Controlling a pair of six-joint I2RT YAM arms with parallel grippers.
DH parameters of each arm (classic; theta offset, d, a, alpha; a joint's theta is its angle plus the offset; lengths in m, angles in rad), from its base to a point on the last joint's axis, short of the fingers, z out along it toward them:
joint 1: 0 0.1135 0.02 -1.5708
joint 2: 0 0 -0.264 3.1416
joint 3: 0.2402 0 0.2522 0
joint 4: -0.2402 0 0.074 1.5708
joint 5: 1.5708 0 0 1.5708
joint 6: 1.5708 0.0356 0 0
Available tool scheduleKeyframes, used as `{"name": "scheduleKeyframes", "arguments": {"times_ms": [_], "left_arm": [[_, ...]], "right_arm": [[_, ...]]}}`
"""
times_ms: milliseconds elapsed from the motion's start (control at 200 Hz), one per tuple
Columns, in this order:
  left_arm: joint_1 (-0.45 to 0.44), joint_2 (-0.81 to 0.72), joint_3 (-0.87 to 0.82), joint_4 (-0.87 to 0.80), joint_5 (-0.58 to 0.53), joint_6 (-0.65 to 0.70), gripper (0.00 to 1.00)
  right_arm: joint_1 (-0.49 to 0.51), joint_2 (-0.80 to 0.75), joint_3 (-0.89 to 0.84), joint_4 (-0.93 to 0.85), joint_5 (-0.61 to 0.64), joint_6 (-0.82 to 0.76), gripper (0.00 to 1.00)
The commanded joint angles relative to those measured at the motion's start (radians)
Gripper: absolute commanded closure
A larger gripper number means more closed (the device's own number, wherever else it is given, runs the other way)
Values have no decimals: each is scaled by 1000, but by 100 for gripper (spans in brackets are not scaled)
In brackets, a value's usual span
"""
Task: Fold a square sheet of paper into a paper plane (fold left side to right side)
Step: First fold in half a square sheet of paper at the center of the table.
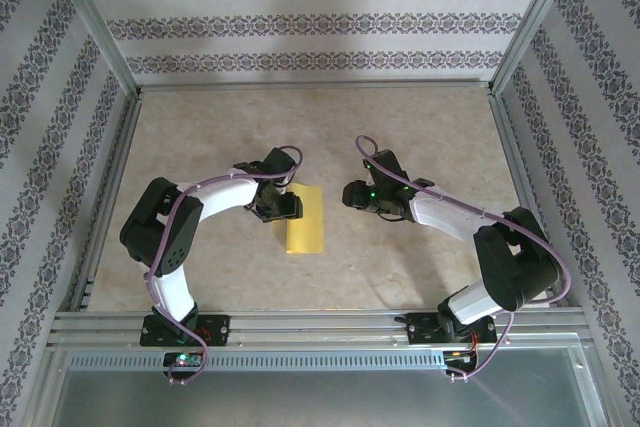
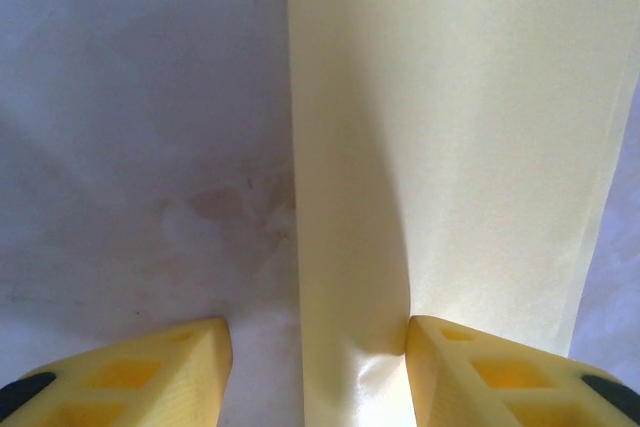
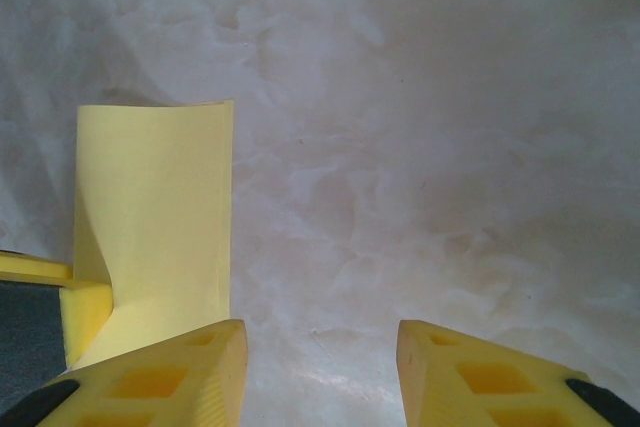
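Fingers (image 2: 480,367) of the left hand (image 1: 283,209) stand about half apart, straddling the left edge of the square sheet of paper (image 1: 306,219); one rests on the sheet, the other over bare tabletop (image 1: 420,127). The right hand (image 1: 350,194), similarly parted, holds nothing and sits just right of the sheet, apart from it. Both arms curl inward, wrists low. The sheet lies as a narrow rectangle near the mottled beige tabletop's middle, between patterned striped walls (image 1: 300,22).
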Motion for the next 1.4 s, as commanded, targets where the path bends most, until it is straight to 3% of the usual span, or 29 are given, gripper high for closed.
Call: {"name": "scheduleKeyframes", "arguments": {"times_ms": [0,635,1394], "left_arm": [[-38,68,-1,25,24,19,48],[-42,116,17,53,65,-48,46],[-55,135,48,17,70,-9,45]], "right_arm": [[-9,-22,-17,-13,16,-12,55],[-7,-21,-25,0,0,-6,55],[-1,5,-13,5,-12,-5,55]]}}
